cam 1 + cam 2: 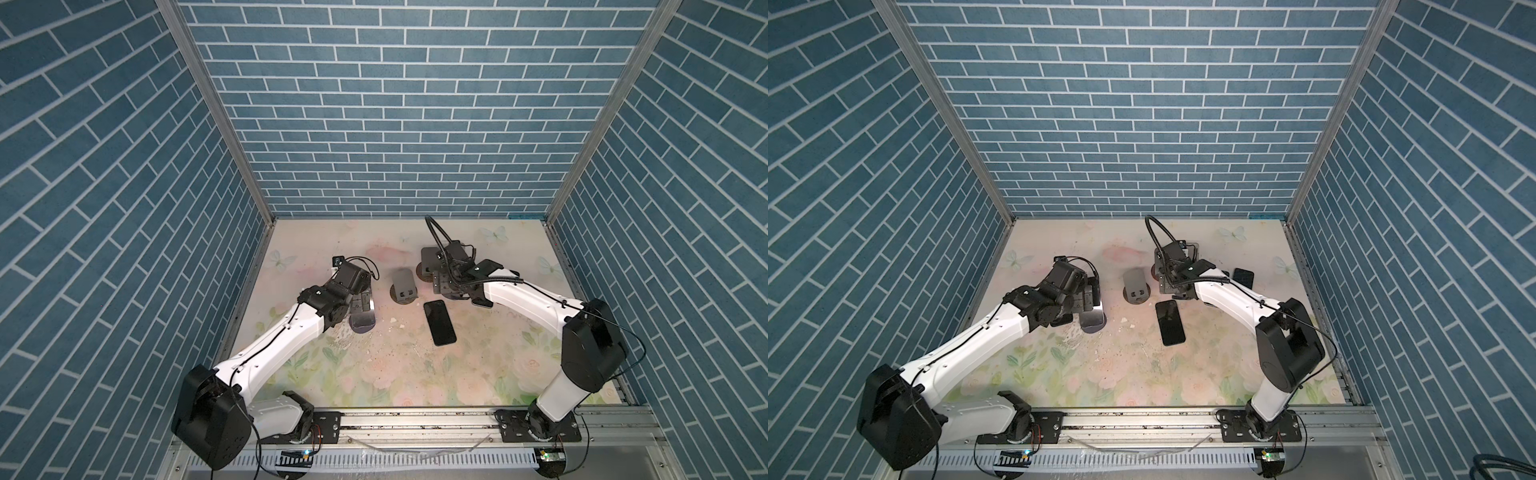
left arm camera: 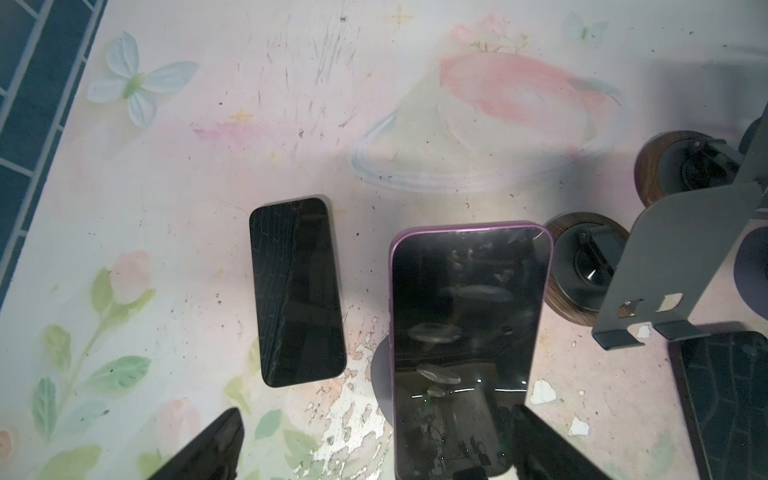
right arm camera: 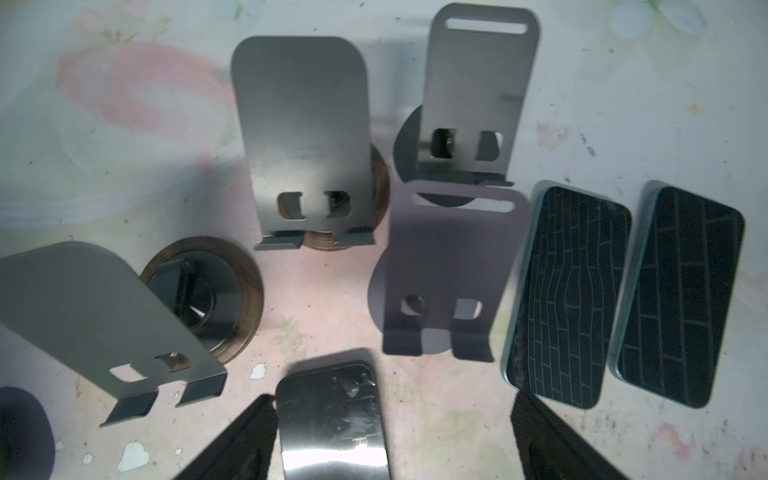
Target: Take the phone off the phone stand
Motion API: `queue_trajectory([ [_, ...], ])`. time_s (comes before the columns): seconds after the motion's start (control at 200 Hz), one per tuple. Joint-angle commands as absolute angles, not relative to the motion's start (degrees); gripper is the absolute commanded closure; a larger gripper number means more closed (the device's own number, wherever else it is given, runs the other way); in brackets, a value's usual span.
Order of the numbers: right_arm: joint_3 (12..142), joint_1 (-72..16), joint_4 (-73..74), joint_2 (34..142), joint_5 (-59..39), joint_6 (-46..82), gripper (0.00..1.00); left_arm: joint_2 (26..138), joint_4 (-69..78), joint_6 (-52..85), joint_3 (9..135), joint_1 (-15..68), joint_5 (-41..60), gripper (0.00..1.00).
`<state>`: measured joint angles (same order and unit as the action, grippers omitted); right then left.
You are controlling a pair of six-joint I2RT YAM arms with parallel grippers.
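**tilefan22:** ok those blue brick walls [image 1: 395,104] box in three sides, with silver frame posts [image 1: 216,112] in the back corners.

**matwatcher:** yeah, and the floral table cover [image 1: 374,374] looks pretty beat up. There's a chipped patch [image 2: 353,419] and dark scratches [image 2: 316,54] near the butterfly print [image 2: 139,81]. An aluminium rail [image 1: 415,419] runs along the front edge, with a white slotted duct [image 1: 415,459] beside it.
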<state>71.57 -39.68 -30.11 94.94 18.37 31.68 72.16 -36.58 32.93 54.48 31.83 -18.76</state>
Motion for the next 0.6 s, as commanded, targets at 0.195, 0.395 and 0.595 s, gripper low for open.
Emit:
queue_trajectory([
  [0.195, 66.67, -39.38, -29.20, 92.59, 20.21, 34.02, 0.10, 76.50, -34.56, 37.14, 56.90, 34.51, -19.43, 0.00],
  [0.395, 65.75, -39.19, -28.38, 92.73, 20.11, 34.01, 0.10, 79.04, -34.10, 37.49, 57.90, 35.11, -19.69, 0.00],
  [0.595, 65.40, -38.98, -27.61, 93.38, 19.69, 33.84, 0.09, 81.40, -33.85, 37.79, 58.45, 35.33, -19.78, 0.00],
])
